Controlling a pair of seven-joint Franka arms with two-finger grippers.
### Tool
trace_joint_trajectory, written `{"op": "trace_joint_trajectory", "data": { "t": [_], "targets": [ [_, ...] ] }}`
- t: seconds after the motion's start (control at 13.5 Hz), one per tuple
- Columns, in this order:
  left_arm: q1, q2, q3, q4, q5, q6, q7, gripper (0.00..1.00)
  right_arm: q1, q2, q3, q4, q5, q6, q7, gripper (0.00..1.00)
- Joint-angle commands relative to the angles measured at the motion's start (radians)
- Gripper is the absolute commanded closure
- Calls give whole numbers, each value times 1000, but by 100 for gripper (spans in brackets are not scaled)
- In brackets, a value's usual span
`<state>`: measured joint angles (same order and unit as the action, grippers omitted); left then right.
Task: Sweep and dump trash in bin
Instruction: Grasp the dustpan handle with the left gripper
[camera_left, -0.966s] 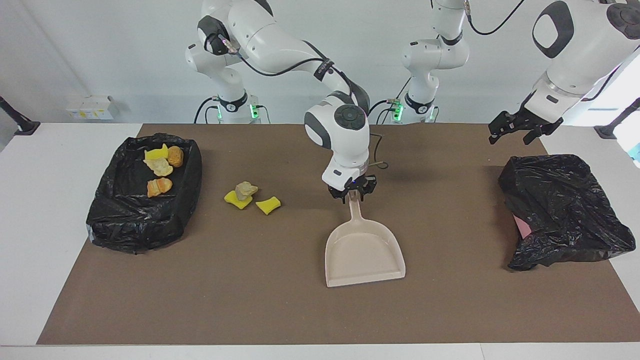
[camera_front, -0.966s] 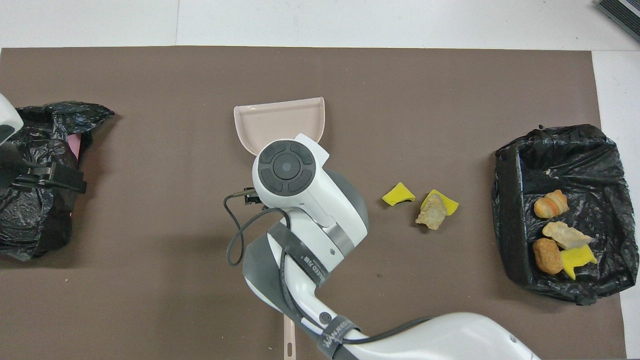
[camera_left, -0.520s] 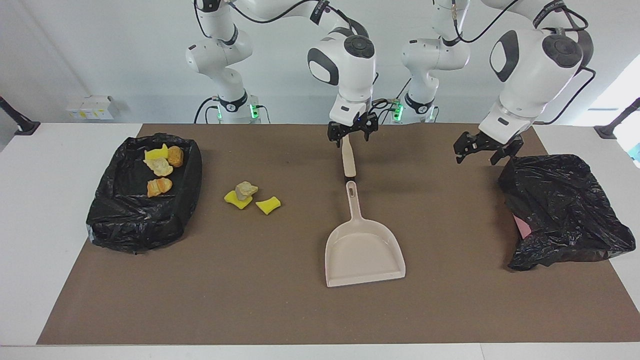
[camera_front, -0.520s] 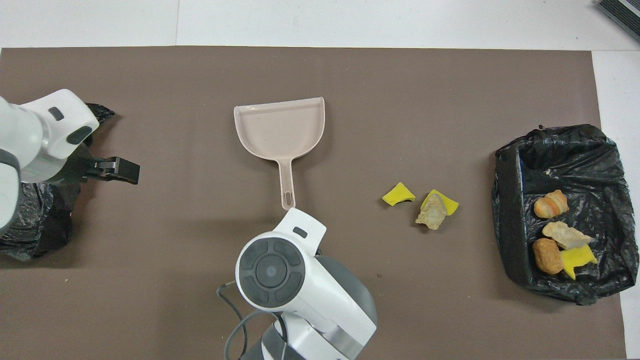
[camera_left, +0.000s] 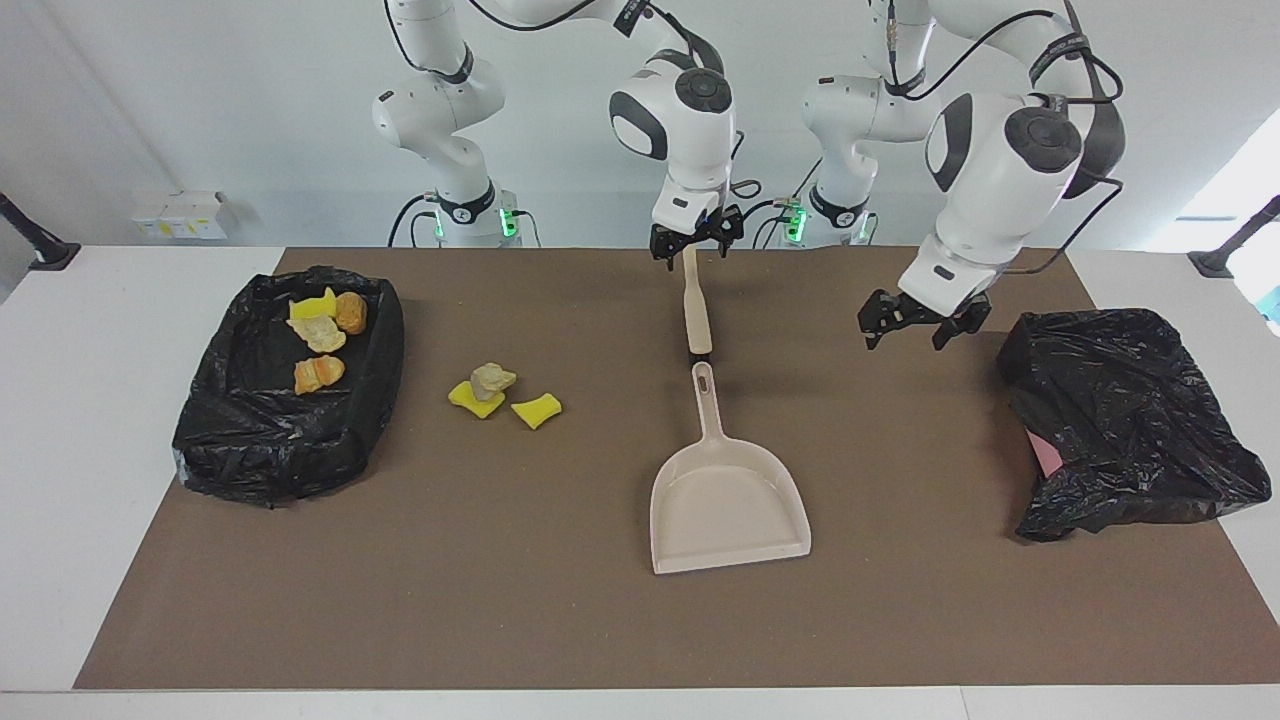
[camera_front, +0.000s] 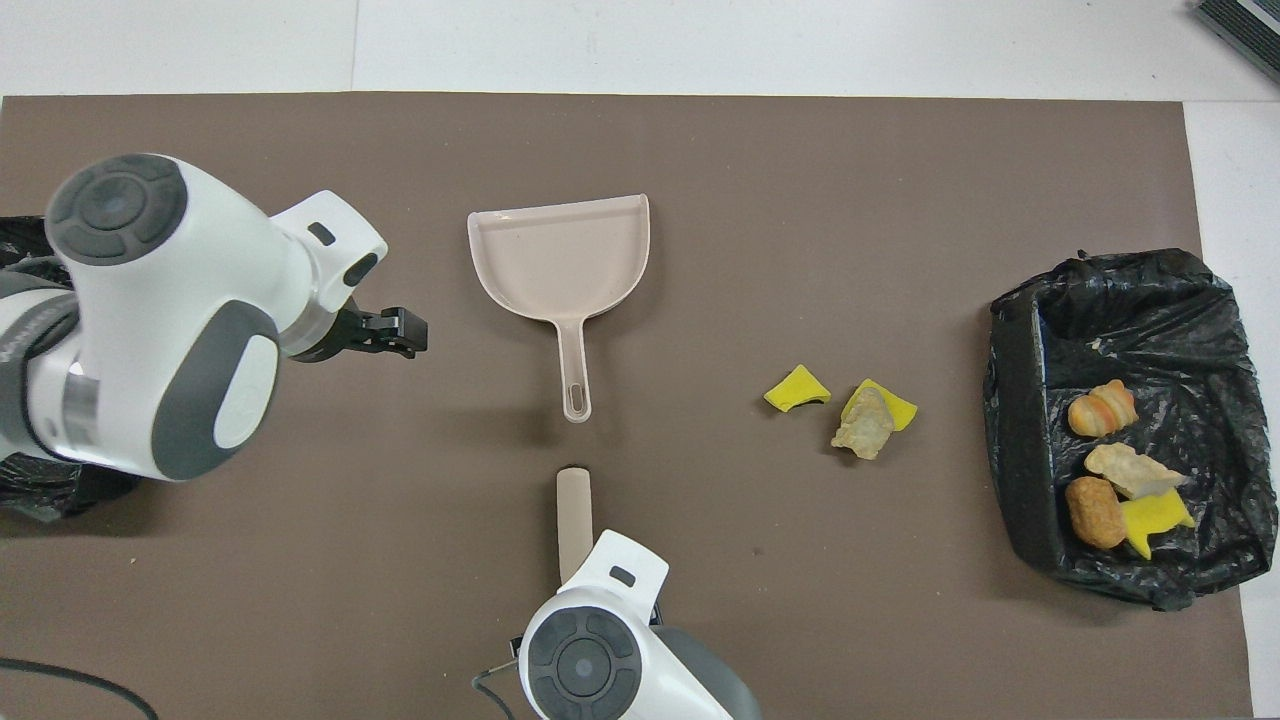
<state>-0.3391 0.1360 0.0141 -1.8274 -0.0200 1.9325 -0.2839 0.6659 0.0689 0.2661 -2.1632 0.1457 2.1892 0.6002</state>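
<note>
Over the mat's robot edge, right gripper (camera_left: 691, 243) has withdrawn from the dustpan (camera_left: 727, 505) — left gripper (camera_left: 915, 322) closer — both fingers open, empty.

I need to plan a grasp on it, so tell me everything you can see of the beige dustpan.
The beige dustpan looks like smooth, matte plastic. It has a shallow flat tray with low raised walls on three sides and an open straight lip facing away from the robots, and it looks empty. A slim handle with a slotted hanging hole points toward the robots. It lies flat on the brown mat, mid-table, and nothing touches it.
</note>
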Motion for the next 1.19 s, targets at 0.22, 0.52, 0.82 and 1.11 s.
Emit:
{"op": "trace_joint_trajectory", "data": {
  "t": [0.22,0.52,0.82,1.11],
  "targets": [
    [-138,135,15,69,5,92,-173,0,15,15,1,-29,25,66,21,21],
    [-201,204,14,144,-14,108,-307,0,34,22,1,-37,29,83,50,30],
    [-245,284,14,210,-38,114,-382,0,52,31,-1,-41,29,90,55,31],
    [-265,300,14,201,-31,148,-406,7,55,40,-1,-32,29,86,75,100]
  ]
}}
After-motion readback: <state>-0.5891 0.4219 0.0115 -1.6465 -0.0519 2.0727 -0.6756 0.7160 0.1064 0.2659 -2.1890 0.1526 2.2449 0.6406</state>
